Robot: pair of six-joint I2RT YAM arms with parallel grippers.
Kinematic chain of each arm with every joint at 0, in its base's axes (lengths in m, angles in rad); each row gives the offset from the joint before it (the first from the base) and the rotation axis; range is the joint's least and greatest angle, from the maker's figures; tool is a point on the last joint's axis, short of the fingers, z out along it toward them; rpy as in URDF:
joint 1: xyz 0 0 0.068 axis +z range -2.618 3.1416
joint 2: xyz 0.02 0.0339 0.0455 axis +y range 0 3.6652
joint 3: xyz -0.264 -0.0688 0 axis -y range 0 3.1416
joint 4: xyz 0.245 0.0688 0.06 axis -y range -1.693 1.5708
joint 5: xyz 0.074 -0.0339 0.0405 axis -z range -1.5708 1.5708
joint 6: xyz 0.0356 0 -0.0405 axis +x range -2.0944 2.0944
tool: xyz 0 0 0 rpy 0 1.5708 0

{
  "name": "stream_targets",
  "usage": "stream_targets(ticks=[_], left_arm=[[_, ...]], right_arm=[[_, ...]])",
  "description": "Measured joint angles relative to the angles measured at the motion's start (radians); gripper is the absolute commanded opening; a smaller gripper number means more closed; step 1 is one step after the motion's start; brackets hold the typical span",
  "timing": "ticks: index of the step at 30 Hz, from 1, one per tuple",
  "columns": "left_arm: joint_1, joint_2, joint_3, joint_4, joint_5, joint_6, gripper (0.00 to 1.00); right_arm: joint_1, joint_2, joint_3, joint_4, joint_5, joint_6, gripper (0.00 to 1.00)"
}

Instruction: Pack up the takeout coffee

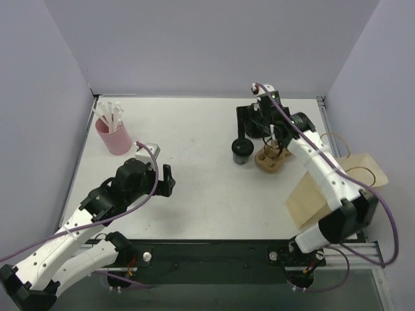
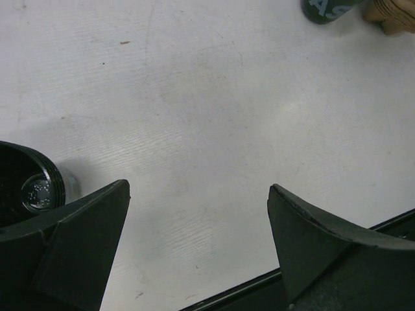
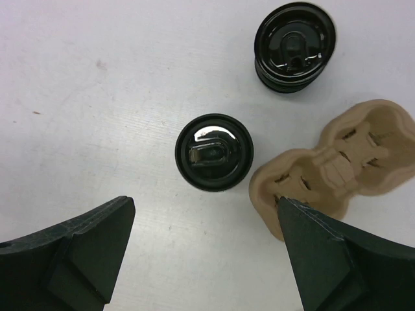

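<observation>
The takeout coffee [image 1: 241, 151] is a small black cup with a black lid, standing mid-table just left of a tan pulp cup carrier [image 1: 271, 158]. In the right wrist view the cup [image 3: 214, 152] is seen from above, just ahead of the fingertips, with the carrier [image 3: 337, 168] to its right. My right gripper [image 1: 250, 128] [image 3: 202, 207] is open and empty, hovering above and behind the cup. The brown paper bag [image 1: 327, 193] stands open at the right. My left gripper [image 1: 168, 180] [image 2: 198, 191] is open and empty over bare table at the near left. The cup's base [image 2: 327, 8] shows at the top of its view.
A short stack of black cup lids [image 3: 295, 45] stands beyond the cup and carrier. A pink cup of white sticks [image 1: 114, 134] stands at the far left. The table's near edge [image 2: 259, 285] runs just below the left fingers. Grey walls close in three sides.
</observation>
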Motion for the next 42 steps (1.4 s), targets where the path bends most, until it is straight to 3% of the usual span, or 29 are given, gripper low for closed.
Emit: stream_targets(ticks=[8, 16, 22, 26, 29, 32, 37, 42], left_arm=[[-0.002, -0.043, 0.0, -0.008, -0.058, -0.017, 0.97], [-0.018, -0.044, 0.0, -0.017, -0.048, -0.016, 0.97], [-0.046, -0.069, -0.001, -0.017, -0.043, -0.017, 0.97], [-0.105, -0.072, -0.001, -0.022, -0.053, -0.017, 0.97], [-0.138, -0.071, -0.001, -0.027, -0.06, -0.017, 0.97], [-0.157, -0.072, -0.001, -0.032, -0.075, -0.017, 0.97], [-0.159, -0.079, -0.001, -0.036, -0.094, -0.017, 0.97], [-0.159, -0.105, -0.001, -0.037, -0.12, -0.017, 0.97]], right_arm=[[0.052, -0.4, 0.074, -0.256, 0.214, 0.082, 1.0], [0.042, -0.602, 0.05, -0.543, 0.384, 0.192, 0.9], [0.039, -0.613, -0.16, -0.616, 0.391, 0.266, 0.7], [0.039, -0.597, -0.254, -0.624, 0.376, 0.289, 0.34], [0.041, -0.607, -0.256, -0.62, 0.359, 0.283, 0.15], [0.063, -0.618, -0.214, -0.634, 0.336, 0.283, 0.04], [0.132, -0.666, -0.163, -0.621, 0.253, 0.318, 0.03], [0.23, -0.73, -0.251, -0.552, 0.178, 0.437, 0.07]])
